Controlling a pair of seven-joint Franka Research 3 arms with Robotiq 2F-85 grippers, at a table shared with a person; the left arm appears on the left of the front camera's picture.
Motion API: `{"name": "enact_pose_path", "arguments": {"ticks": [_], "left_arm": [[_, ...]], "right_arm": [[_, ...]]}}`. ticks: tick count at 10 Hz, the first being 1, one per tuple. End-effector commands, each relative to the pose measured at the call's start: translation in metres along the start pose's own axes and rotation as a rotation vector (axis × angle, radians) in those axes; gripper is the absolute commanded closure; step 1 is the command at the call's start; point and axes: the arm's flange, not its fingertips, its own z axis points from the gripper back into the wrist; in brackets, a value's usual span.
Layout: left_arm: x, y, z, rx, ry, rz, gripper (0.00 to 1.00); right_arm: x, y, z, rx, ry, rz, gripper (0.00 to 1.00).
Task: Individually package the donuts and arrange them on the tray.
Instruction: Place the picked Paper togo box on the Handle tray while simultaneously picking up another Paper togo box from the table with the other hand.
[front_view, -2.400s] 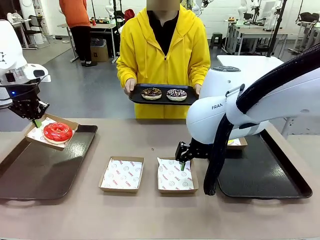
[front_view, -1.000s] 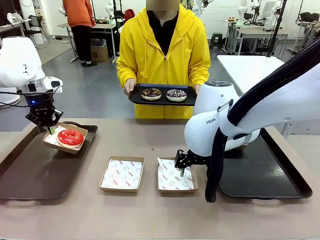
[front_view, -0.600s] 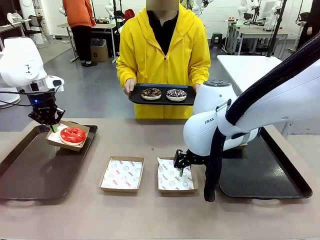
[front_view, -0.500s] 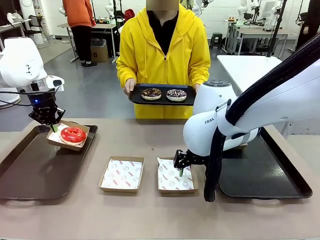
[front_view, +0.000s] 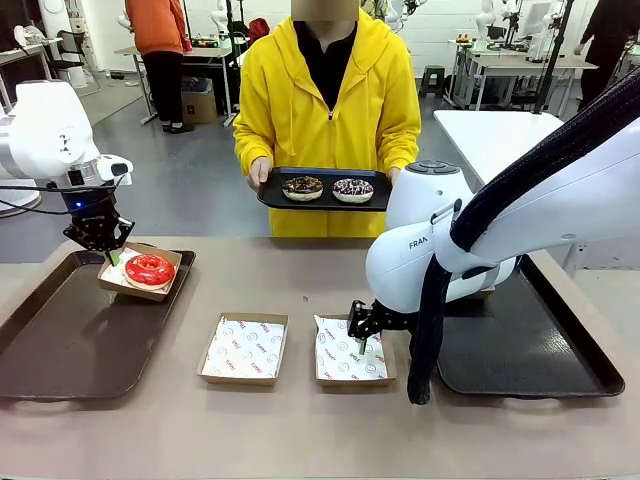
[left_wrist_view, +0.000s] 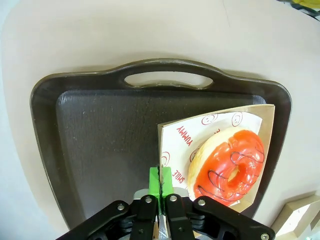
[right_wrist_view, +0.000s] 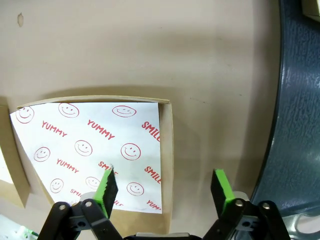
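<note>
A red-iced donut (front_view: 150, 269) lies in a paper-lined cardboard box (front_view: 127, 291) at the far right corner of the left tray (front_view: 70, 345). My left gripper (front_view: 108, 256) is shut on that box's near edge; in the left wrist view its green pads (left_wrist_view: 155, 181) pinch the box (left_wrist_view: 175, 137) beside the donut (left_wrist_view: 230, 167). My right gripper (front_view: 362, 340) is open over the right empty box (front_view: 350, 358), its fingers astride the box wall (right_wrist_view: 167, 145). The person holds a black tray (front_view: 325, 202) carrying a crumb-topped donut (front_view: 303, 187) and a sprinkled donut (front_view: 353, 189).
A second empty lined box (front_view: 243, 348) sits left of the first, mid-table. A dark tray (front_view: 530, 355) lies at the right, its edge (right_wrist_view: 300, 100) close to my right gripper. Another box (front_view: 485, 292) peeks out behind the right arm.
My left gripper has carried the box with the red donut a little farther toward the left tray's far right corner. The right arm has barely moved.
</note>
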Motion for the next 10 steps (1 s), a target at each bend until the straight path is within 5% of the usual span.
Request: {"name": "enact_pose_path", "arguments": {"ticks": [1,2,3,4,5,10], "left_arm": [[0.0037,-0.0016,0.0026,-0.005,-0.01,-0.014,0.39],[0.0026,-0.0008,0.0038,-0.006,-0.014,-0.019,0.39],[0.002,0.0004,0.0055,-0.007,-0.016,-0.023,0.0],[0.0007,0.0011,0.0066,-0.009,-0.018,-0.026,0.38],[-0.0002,0.0015,0.0071,-0.01,-0.017,-0.027,0.0],[-0.0024,0.0019,0.0101,-0.02,-0.015,-0.026,0.0]], "right_arm": [[0.0041,0.0073,-0.0052,-0.022,-0.025,0.009,0.59],[0.0039,0.0073,-0.0049,-0.021,-0.024,0.005,0.8],[0.004,0.0074,-0.0045,-0.02,-0.026,0.001,1.0],[0.0036,0.0075,-0.0045,-0.02,-0.026,-0.002,1.0],[0.0034,0.0075,-0.0044,-0.022,-0.027,-0.006,1.0],[0.0039,0.0065,-0.0027,-0.024,-0.031,-0.046,1.0]]}}
